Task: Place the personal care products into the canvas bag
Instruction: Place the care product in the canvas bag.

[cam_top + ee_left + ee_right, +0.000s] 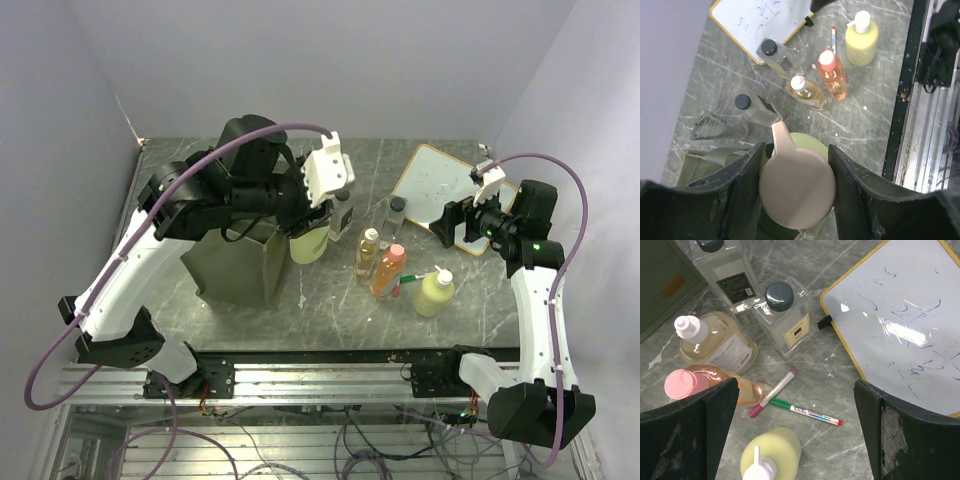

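Note:
My left gripper [318, 218] is shut on the beige pump cap [797, 185] of a pale yellow-green bottle [310, 243]. The bottle hangs just right of the olive canvas bag [235, 265], whose rim shows in the left wrist view [705, 165]. On the table stand two clear dark-capped bottles [397, 212] [341, 215], an amber one [368, 250], an orange one [388, 268] and a yellow pump bottle [435, 292]. Above the table right of them, my right gripper [455, 225] stands wide open and empty [796, 407].
A whiteboard [440, 185] lies at the back right, under my right arm. Two marker pens, one pink-capped [772, 392] and one green-and-red [807, 412], lie between the orange and yellow bottles. A metal rail [320, 375] runs along the near table edge.

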Available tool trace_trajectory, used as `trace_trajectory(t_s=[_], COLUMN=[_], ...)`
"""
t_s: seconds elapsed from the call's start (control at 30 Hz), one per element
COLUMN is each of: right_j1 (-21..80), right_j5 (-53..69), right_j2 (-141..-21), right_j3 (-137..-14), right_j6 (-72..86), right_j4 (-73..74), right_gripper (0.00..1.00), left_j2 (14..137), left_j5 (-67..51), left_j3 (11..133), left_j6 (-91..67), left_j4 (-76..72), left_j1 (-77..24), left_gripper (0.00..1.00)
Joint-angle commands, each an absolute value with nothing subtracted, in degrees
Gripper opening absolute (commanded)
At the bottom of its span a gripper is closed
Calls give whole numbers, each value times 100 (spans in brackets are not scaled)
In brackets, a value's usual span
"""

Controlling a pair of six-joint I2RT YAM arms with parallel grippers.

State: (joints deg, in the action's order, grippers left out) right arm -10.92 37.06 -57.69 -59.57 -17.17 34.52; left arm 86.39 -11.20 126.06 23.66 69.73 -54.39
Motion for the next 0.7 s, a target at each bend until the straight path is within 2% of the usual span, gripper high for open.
trace_trajectory(t_s=[0.0,0.5,0.67], right_j1=[-1134,-1134,-1135], right_j5=[3770,3827,3823], right_j2=[-5718,-5698,-5703], right_j3=[-5990,-5914,-5902], right_j6=[-1770,-1765,-1765], right_j4=[3316,3259,3242], right_gripper=[100,100,100], left_j2=[8508,8706,8750], left_j5=[-664,-1054,-722], left_j3=[13033,13991,14212], left_j6=[1845,1035,1037], left_j4=[6080,5783,5705], left_j1=[-5126,-4032,-3966], left_gripper=[7,7,7])
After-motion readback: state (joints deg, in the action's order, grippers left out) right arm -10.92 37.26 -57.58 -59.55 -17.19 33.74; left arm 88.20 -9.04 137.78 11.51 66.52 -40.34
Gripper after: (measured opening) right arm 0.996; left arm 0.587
